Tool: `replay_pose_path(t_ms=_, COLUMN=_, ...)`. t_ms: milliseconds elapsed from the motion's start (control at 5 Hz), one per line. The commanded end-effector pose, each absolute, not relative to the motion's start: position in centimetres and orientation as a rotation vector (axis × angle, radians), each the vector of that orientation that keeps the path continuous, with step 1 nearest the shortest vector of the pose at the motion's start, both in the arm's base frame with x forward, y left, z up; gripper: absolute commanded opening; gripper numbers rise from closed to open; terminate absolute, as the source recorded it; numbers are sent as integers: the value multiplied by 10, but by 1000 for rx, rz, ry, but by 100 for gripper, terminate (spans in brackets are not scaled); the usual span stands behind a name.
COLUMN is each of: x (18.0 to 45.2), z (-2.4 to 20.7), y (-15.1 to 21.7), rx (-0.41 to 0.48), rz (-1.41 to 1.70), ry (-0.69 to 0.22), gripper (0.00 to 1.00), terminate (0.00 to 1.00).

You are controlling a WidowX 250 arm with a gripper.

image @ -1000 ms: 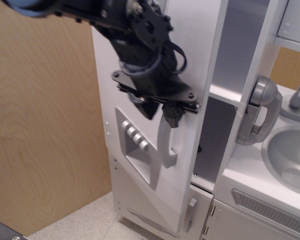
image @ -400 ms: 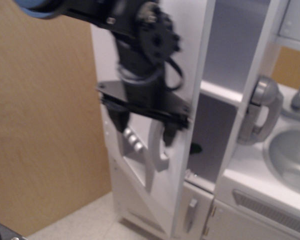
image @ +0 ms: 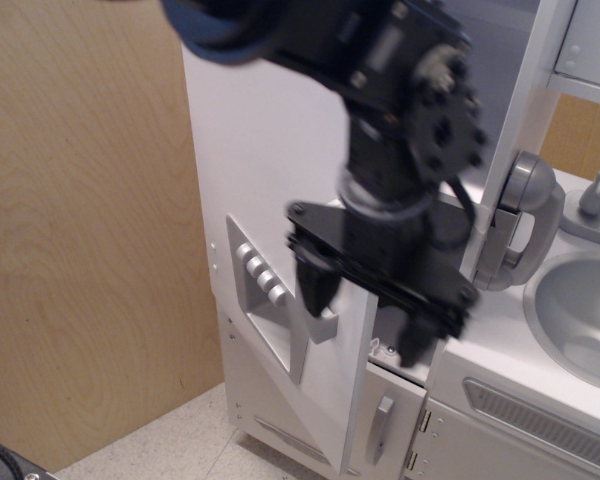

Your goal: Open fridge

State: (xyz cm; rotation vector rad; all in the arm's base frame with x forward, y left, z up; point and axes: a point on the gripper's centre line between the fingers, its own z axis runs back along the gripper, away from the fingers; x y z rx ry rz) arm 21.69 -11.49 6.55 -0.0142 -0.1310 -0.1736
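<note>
The fridge (image: 265, 150) is the tall white-grey cabinet at the centre. Its big upper door stands ajar, swung out toward the left. The silver four-button dispenser panel (image: 264, 283) shows on the door. Only the lower end of the curved handle (image: 326, 326) shows, beside my left finger. My gripper (image: 366, 312) is open and empty, blurred by motion. It hangs in front of the door's free edge and the gap behind it. One finger (image: 314, 287) is over the door and the other is over the opening. The shelves inside are hidden by my arm.
The smaller lower door with its short silver handle (image: 380, 428) is below the gripper. A white counter unit with a silver sink (image: 580, 320) and faucet (image: 595, 195) stands at the right. A silver loop handle (image: 521, 232) hangs on its post. A wooden wall (image: 80, 220) is at the left.
My gripper has spread its fingers and moved right and down, off the upper door's handle to the door's free edge. The door has swung a little further out.
</note>
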Motion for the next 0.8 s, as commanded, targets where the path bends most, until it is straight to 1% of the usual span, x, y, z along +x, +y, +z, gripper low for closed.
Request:
replay_pose_path(t_ms=0, x=242, z=66, y=-158, rx=-33, rz=-212, ry=-214, gripper=100, terminate=0)
replay_pose_path(t_ms=400, x=284, z=72, y=-146, rx=-3, rz=-145, ry=-252, gripper=100, terminate=0)
replay_pose_path(t_ms=600, x=294, z=76, y=-132, rx=26, rz=-99, ry=-261, gripper=100, terminate=0)
